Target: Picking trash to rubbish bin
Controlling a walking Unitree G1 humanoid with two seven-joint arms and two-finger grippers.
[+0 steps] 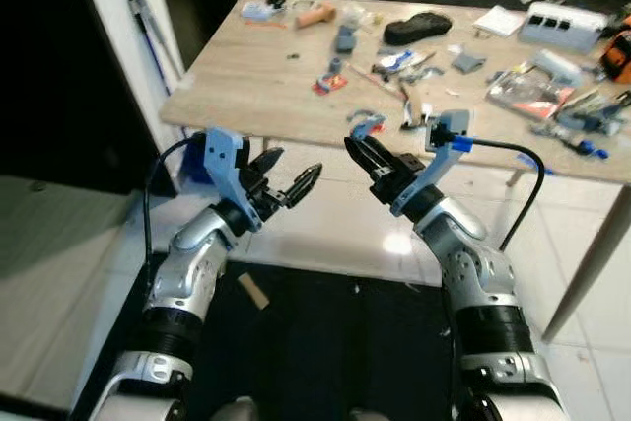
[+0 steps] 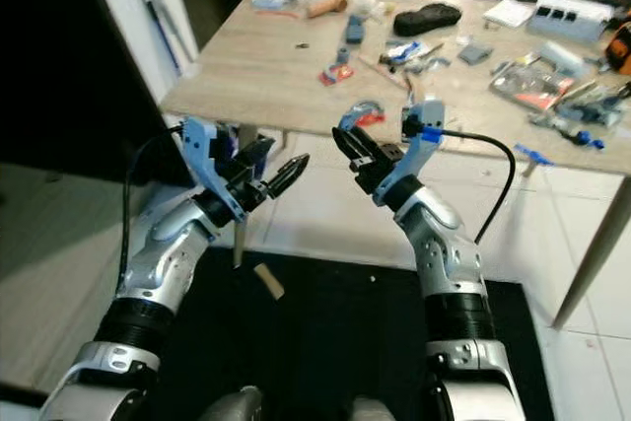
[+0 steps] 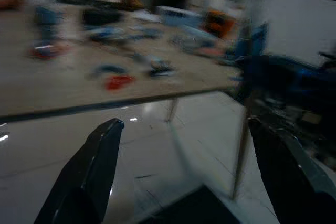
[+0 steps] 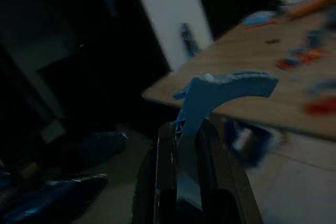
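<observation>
Head views: both my arms raised in front of me, over white floor tiles and a black mat (image 1: 325, 342), short of the wooden bench (image 1: 256, 76). My left fingers (image 1: 286, 176) stand apart, tips spread, nothing between them. My right fingers (image 1: 363, 150) are pressed together on a blue curved piece of plastic (image 1: 367, 125), which sticks up past the tips, level with the near edge of the bench. A black cable (image 1: 523, 184) loops off my right wrist. The bench is cluttered: a black case (image 1: 416, 27), a red wrapper (image 1: 328, 84), a white box (image 1: 562, 25), assorted blue and grey bits. A small tan block (image 1: 253, 290) lies on the mat below, between my arms, well apart from both sets of fingers. A mop handle (image 1: 148, 32) leans on the white wall (image 1: 113, 7) at left. Left wrist view: blurred; my two black fingertips (image 3: 105, 150) wide apart, with floor tile and the bench edge (image 3: 105, 106) beyond them, a red scrap (image 3: 119, 82) on the bench top, nothing in the gap. Right wrist view: dark; my fingers (image 4: 195, 145) clamped around the stem of the blue plastic piece (image 4: 226, 90), its curved top jutting out above the tips, the bench corner (image 4: 252, 98) behind it. No bin that I can make out.
</observation>
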